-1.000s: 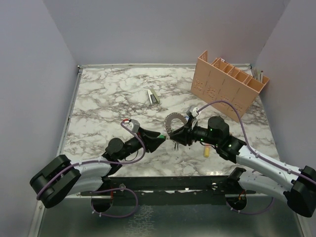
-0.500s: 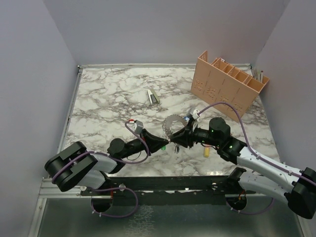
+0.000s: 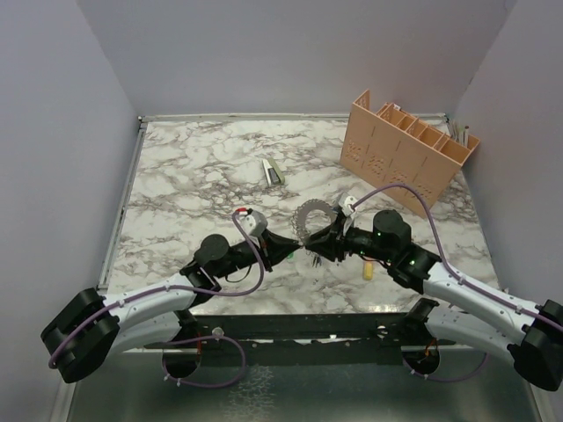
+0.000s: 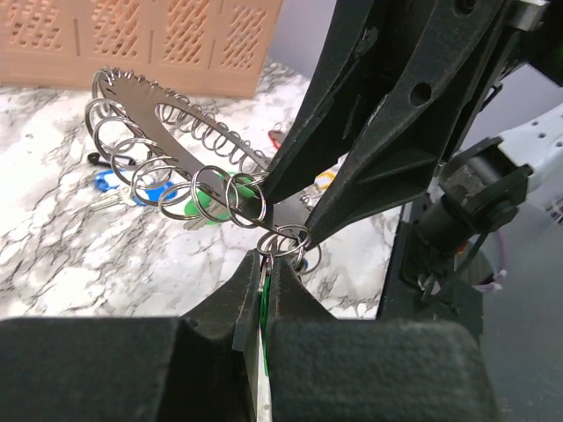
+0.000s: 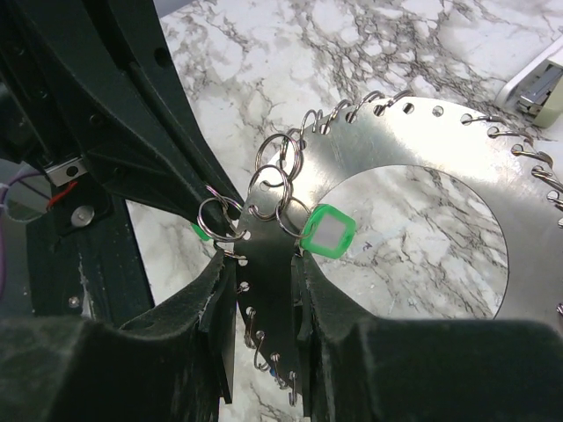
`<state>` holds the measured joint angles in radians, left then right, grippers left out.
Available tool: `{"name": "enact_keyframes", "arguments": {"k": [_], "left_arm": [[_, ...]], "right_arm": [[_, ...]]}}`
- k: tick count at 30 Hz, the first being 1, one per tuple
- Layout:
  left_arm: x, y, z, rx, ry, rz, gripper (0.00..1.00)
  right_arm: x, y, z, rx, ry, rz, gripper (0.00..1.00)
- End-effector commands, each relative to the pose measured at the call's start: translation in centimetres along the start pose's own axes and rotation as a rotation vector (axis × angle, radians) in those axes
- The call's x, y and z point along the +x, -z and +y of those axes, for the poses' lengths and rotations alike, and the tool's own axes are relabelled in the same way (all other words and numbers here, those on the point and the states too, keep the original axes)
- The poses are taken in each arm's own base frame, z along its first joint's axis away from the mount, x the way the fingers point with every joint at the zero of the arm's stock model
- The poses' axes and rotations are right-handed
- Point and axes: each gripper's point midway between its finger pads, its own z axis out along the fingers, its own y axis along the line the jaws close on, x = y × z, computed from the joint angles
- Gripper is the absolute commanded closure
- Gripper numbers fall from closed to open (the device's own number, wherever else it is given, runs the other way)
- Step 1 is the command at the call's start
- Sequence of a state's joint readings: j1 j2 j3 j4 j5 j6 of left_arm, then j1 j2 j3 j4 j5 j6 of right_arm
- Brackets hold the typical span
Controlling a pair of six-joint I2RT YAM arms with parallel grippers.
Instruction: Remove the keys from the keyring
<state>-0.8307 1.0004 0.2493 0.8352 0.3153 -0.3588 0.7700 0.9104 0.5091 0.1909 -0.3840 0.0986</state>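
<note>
Though its arm (image 3: 158, 294) has swung round, the left gripper (image 4: 266, 280) has just closed on a green key (image 4: 263, 308) — still hooked at seven o'clock of the keyring (image 5: 422, 142) the right gripper (image 5: 262, 292) clamps.

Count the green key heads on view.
2. One green key head hangs at the keyring's inner edge; a second green key head is pinched in the left tool. Others may be hidden behind the ring.

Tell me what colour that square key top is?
Green key head, clearest in right wrist view.
</note>
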Motion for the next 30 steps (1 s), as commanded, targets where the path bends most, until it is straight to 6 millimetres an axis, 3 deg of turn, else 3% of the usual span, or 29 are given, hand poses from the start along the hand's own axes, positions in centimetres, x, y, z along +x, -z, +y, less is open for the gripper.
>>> {"name": "enact_keyframes", "arguments": {"k": [1,8,12,14,17,22,25,27,30], "left_arm": [[-0.3,-0.6,1.5,-0.098,-0.059,0.058,1.0],[-2.3,-0.2,3.4,-0.29,-0.135,0.165,1.0],[-3.2,-0.4,2.4,-0.292,-0.181,0.22,1.0],[-3.5,-0.9,0.5,-0.206,-0.183,0.224,1.0],[-5.7,-2.0,-3.5,-0.02,-0.103,0.094,1.0],[-9.0,-2.7,-5.8,0.064,0.032,-0.049,1.0],[-10.5,-3.1,-5.9,0.042,0.133,-0.11,1.0],[-10.8,-3.0,-5.7,0.032,0.1,-0.112,1.0],[-9.9,-2.3,-2.5,-0.136,-0.035,-0.048,1.0]], "right_arm": [[1.8,-0.1,-1.6,0.061,0.027,0.063,0.99],[2.9,-0.1,-3.3,0.149,0.031,0.085,0.99],[2.9,-0.4,-3.1,0.131,0.03,0.088,0.99],[3.0,-0.7,-2.9,0.116,0.022,0.089,0.99],[3.4,-1.2,-2.4,0.079,0.006,0.095,0.99],[3.7,-1.8,-2.1,0.055,-0.021,0.078,0.99],[4.3,-1.9,-3.6,0.132,-0.031,0.095,0.99],[4.9,-1.9,-3.7,0.136,-0.023,0.116,0.99],[5.5,-1.7,-4.2,0.159,-0.02,0.135,0.99]]}}
